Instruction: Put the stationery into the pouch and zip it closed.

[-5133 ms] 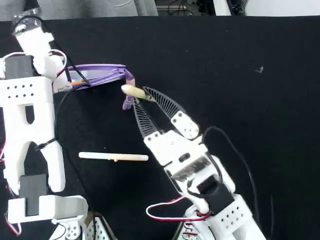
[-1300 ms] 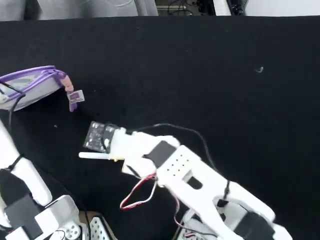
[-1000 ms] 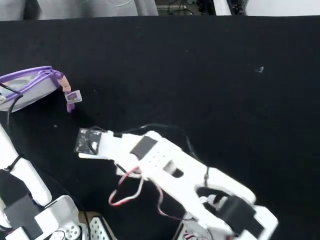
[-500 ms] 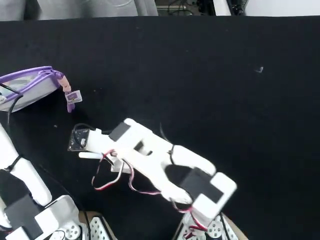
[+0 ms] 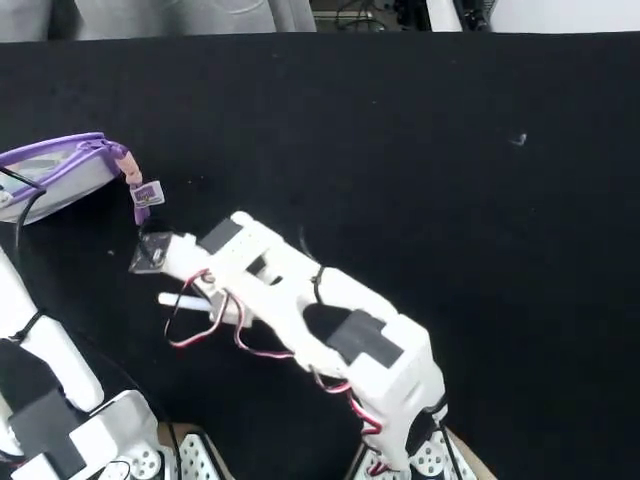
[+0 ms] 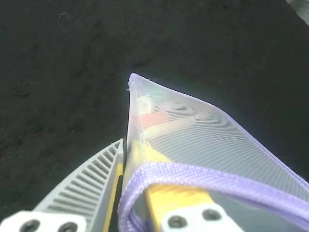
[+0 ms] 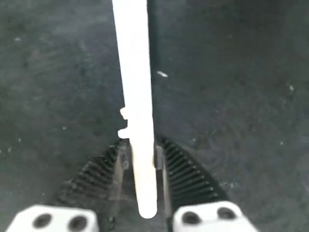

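Black cloth worktop point(image 5: 450, 200). Translucent mesh pouch with purple trim point(image 6: 193, 140), at the left edge, rim pinched in the left tool point(image 6: 131, 150); best held steady, mouth gaping toward the right arm. Slim white pen point(image 7: 133, 72), near the pouch, clamped close to one end by the right tool point(image 7: 140, 145); best lifted level, then fed free end first into the mouth.

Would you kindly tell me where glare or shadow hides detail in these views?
Right wrist view: the white pen in the right end effector glares flat white, a shadow beside it. Left wrist view: the pouch is evenly lit, contents showing through. High view: shadows vanish into the black table.
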